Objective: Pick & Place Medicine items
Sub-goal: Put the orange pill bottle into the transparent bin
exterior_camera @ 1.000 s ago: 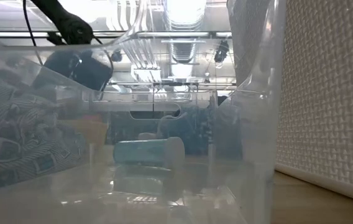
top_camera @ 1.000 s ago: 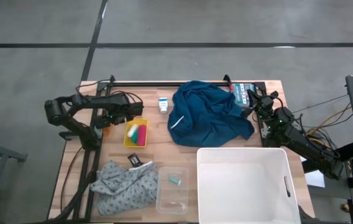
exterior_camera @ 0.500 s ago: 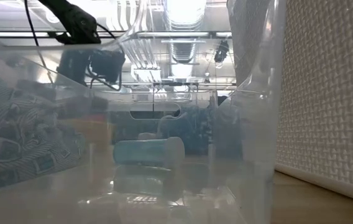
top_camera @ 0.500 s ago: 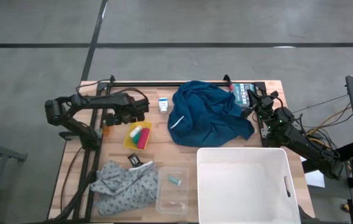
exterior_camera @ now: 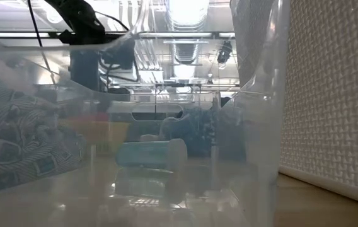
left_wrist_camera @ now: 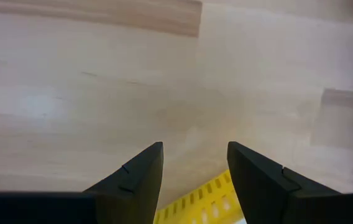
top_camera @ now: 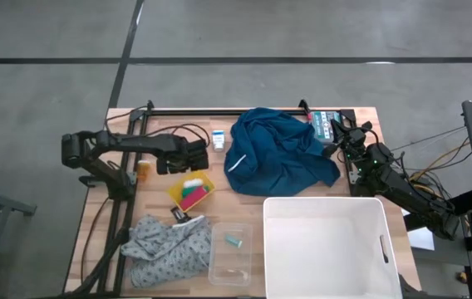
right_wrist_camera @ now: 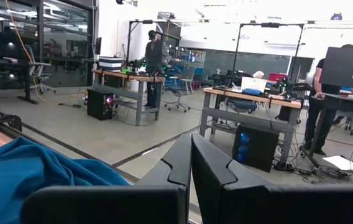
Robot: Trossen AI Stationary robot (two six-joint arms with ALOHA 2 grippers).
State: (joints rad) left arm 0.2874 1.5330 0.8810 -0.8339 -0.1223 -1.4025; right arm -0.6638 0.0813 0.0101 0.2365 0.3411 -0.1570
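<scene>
In the high view the white carton with blue print [top_camera: 218, 139] lies on the table near the far edge, next to the blue cloth. The small orange bottle [top_camera: 144, 170] stands under my left arm. My left gripper [top_camera: 200, 154] is open, just left of the carton and above the yellow tray's far edge. In its wrist view [left_wrist_camera: 192, 146] the fingers frame bare wood, with the tray's rim [left_wrist_camera: 209, 198] low between them. My right gripper [top_camera: 336, 133] waits shut at the table's right far corner [right_wrist_camera: 191, 142]. My left gripper hangs over the yellow tray's rim [left_wrist_camera: 209, 198], pointing down at the table. The fingers hide the place where they might meet the rim, so I cannot tell whether it touches the tray.
The yellow tray [top_camera: 190, 190] holds pink, green and white items. A blue cloth [top_camera: 277, 154] is heaped at the far middle and a grey cloth [top_camera: 165, 245] near left. A clear tub [top_camera: 230, 253] holds a teal item [exterior_camera: 150, 153]. A white bin [top_camera: 327, 245] is near right.
My left gripper has swung toward the table's right, along the far side toward the white carton, and has stayed open. The yellow tray has turned askew and slid a little toward the near edge. The orange bottle now shows clear beside the arm.
</scene>
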